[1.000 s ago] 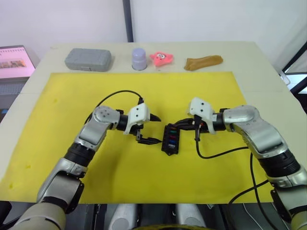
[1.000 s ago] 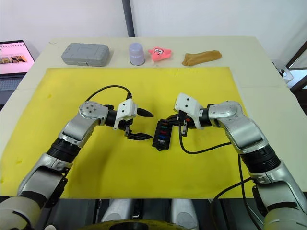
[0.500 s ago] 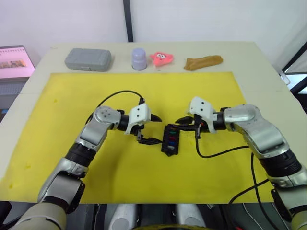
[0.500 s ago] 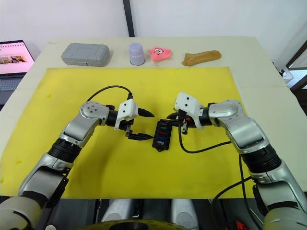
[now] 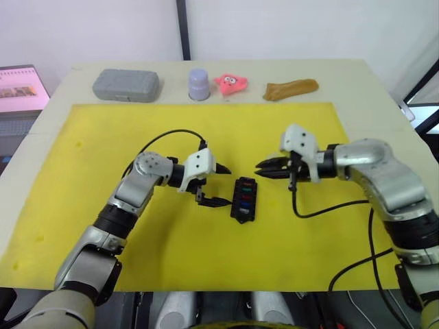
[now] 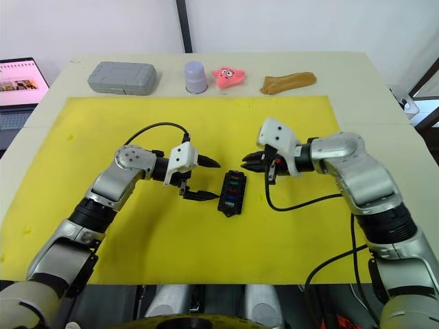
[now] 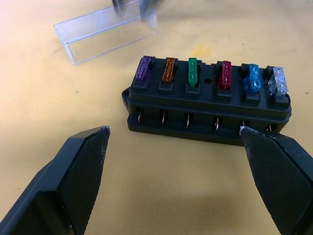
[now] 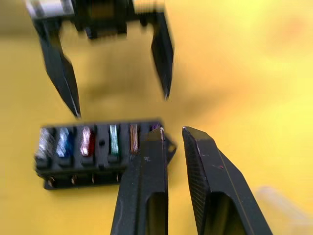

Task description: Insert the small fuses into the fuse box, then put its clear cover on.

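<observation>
The black fuse box [image 5: 243, 199] lies mid-mat, and a row of small fuses [image 7: 192, 77] stands in its slots: purple, brown, green, red, blue and clear. My left gripper [image 5: 225, 185] is open just to the box's left, with its fingers [image 7: 73, 176] spread less wide than the box is long and holding nothing. To the right of the box and a little farther back hovers my right gripper [image 5: 260, 166], clear of it. Its fingers [image 8: 146, 181] are shut to a thin gap and empty. The clear cover [image 7: 105, 32] lies on the mat beyond the box, close to the right gripper.
The yellow mat [image 5: 89, 157] covers most of the table. Along the far edge stand a grey case [image 5: 126, 84], a lavender cup [image 5: 199, 83], a pink toy [image 5: 232, 83] and a brown object [image 5: 291, 88]. A laptop [image 5: 20, 89] sits off to the left.
My right gripper has drawn back from the fuse box's far end, to the right and clear of it. The left gripper and the box have not moved.
</observation>
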